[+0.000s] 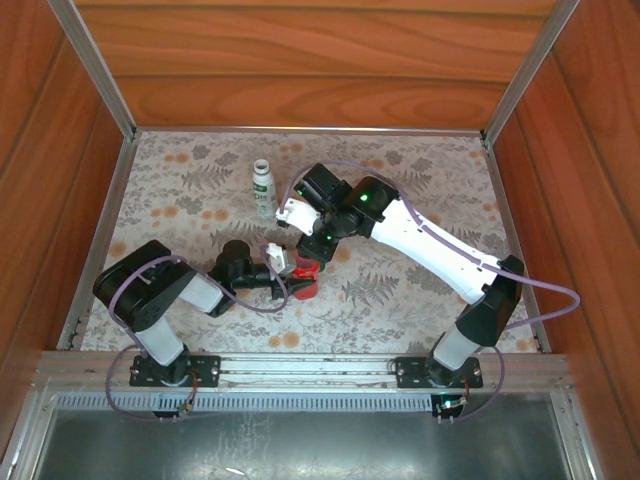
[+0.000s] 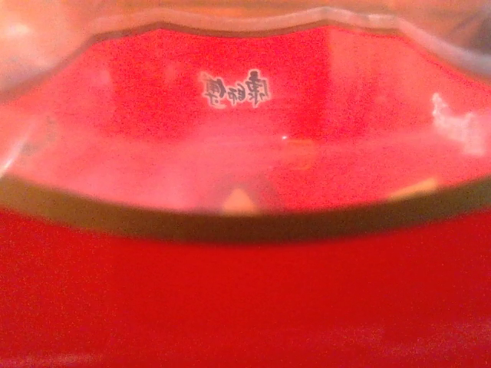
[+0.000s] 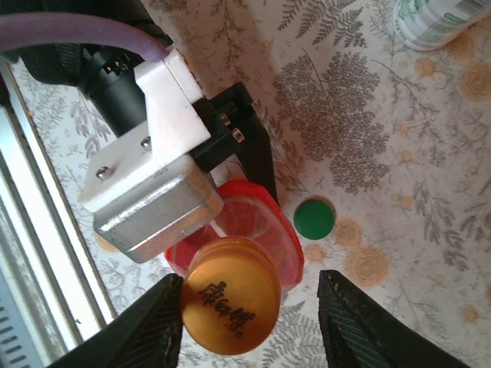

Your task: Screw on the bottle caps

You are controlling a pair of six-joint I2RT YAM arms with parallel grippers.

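1. Red bottle (image 2: pixel 245 307), left wrist view: a smeared red blur. I can read the dark printed characters (image 2: pixel 234 90); they are 康师傅, mirrored.
2. Red bottle, right wrist view: body largely covered by the orange cap (image 3: pixel 230 307) and the housing of the left gripper (image 3: pixel 238 211). One finger of that gripper is hidden beneath the housing.
3. White bottle (image 3: pixel 430 19): cut off by the top edge.
4. Right gripper (image 3: pixel 252 277): both fingers (image 3: pixel 146 330) run off the bottom edge.
5. Top view: I cannot make out the orange cap, too small among the grippers.
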